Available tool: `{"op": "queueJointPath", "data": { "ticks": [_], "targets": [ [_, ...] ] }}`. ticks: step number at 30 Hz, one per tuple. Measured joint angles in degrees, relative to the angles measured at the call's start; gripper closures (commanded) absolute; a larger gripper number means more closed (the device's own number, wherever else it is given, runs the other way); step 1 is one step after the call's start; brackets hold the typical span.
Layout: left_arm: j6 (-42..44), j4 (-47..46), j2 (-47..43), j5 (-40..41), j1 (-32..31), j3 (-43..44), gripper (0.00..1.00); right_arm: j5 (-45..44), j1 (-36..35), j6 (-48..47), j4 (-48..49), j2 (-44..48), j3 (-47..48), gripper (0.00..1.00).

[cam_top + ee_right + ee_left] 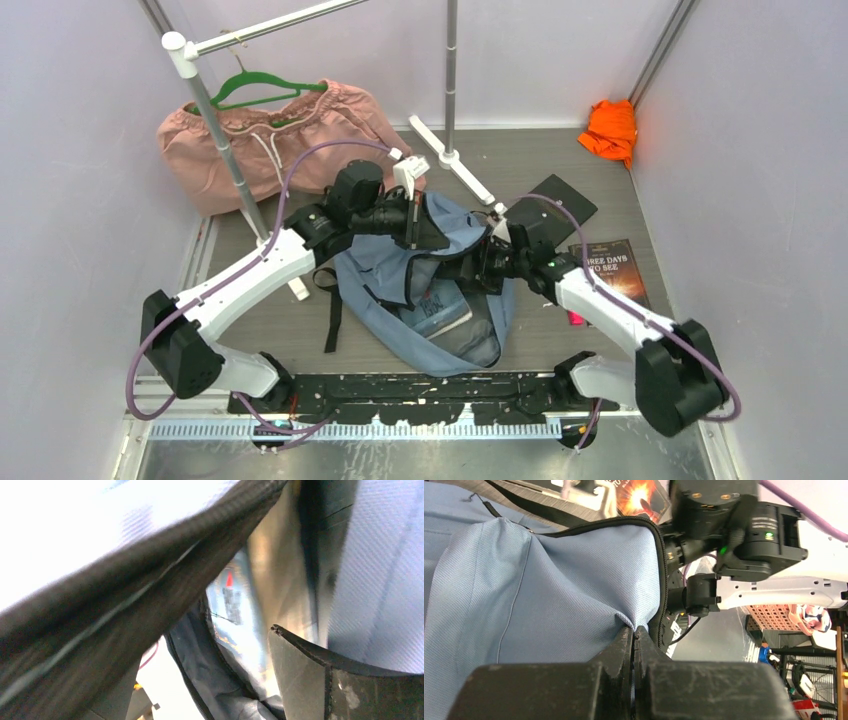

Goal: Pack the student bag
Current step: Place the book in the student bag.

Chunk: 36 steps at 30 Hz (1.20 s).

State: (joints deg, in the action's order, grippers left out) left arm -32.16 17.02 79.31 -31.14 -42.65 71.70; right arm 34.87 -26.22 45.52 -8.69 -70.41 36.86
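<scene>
Student bag (372, 272) lies mid-tabletop (560, 165) between both arms, mouth open toward the near side, a book (441, 312) visible inside.

Left end effector (634, 630): clenched on a fold of the bag's blue fabric just beside the black zipper trim, lifting the upper lip.

Right end effector (489, 263): at the bag's right edge, nosed into the opening. Its wrist view is blurred and shows only one finger (325, 680), standing off to the side with nothing against it. I read it as released.

Second book (612, 268) lies flat on the tabletop right of the bag. Pink garment (300, 135) far left, orange cloth (610, 130) far right.
</scene>
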Motion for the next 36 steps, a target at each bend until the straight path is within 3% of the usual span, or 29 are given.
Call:
{"op": "queueJointPath", "data": {
  "ticks": [7, 11, 12, 14, 17, 26, 36],
  "targets": [
    [-1.8, -2.8, -0.3, -0.2, 0.0, -1.8, 1.00, -10.5, 0.0, -0.4, -7.2, 14.2, -1.1, 0.07],
    [-2.0, -3.6, -0.4, -0.4, 0.0, -2.0, 1.00, -15.1, -0.2, 0.9, -12.7, 22.1, -3.6, 0.34],
    [-2.0, -3.7, -0.4, -0.4, 0.0, -2.1, 1.00, -15.4, -0.2, 2.2, -12.7, 24.0, -4.4, 0.46],
    [-2.0, -3.8, -0.4, -0.4, 0.0, -2.2, 1.00, -15.2, -0.4, 5.2, -10.6, 26.9, -7.2, 0.68],
    [-2.1, -4.0, -0.5, -0.4, 0.0, -2.3, 1.00, -15.2, -3.3, 10.9, -6.7, 28.9, -13.0, 0.87],
    [-3.5, -5.2, -1.8, -0.6, 0.0, -4.7, 1.00, -21.5, -15.0, 13.3, -7.0, 23.1, -16.0, 0.99],
    [-5.1, -7.2, -2.4, -1.5, 0.0, -7.1, 1.00, -30.4, -20.4, 11.2, -10.0, 14.3, -15.0, 0.99]
  ]
}}
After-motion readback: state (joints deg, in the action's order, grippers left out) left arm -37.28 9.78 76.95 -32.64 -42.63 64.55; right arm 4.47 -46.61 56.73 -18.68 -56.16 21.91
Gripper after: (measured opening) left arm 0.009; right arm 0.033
